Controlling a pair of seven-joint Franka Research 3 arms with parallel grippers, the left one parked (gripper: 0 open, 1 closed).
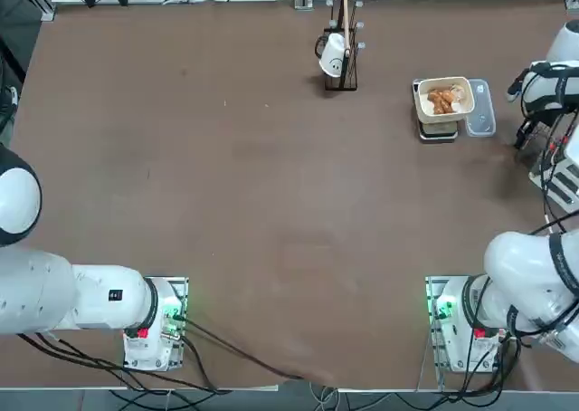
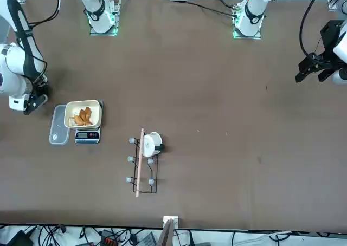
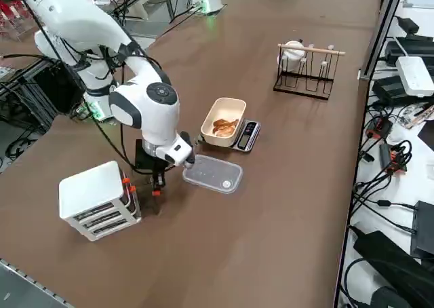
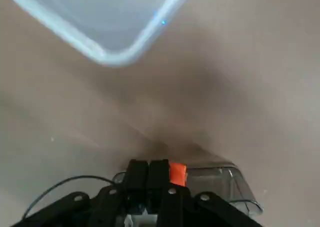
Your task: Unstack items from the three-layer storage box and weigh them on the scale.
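The right gripper (image 3: pixel 158 183), fingers shut on an orange box handle, hangs between the white three-tier plastic storage box (image 3: pixel 96 199) and the clear lid (image 3: pixel 212 174).

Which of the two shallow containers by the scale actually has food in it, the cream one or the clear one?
The cream tray, sitting on the scale, holds the orange-brown items. The clear lid lies flat on the table, nearer the right gripper, with nothing in it.

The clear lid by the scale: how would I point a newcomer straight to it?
Find the scale carrying the cream tray of orange-brown lumps. Flat on the table beside it, towards the white storage box, lies the clear lid. Unlike the tray, it is see-through, shallow and empty.
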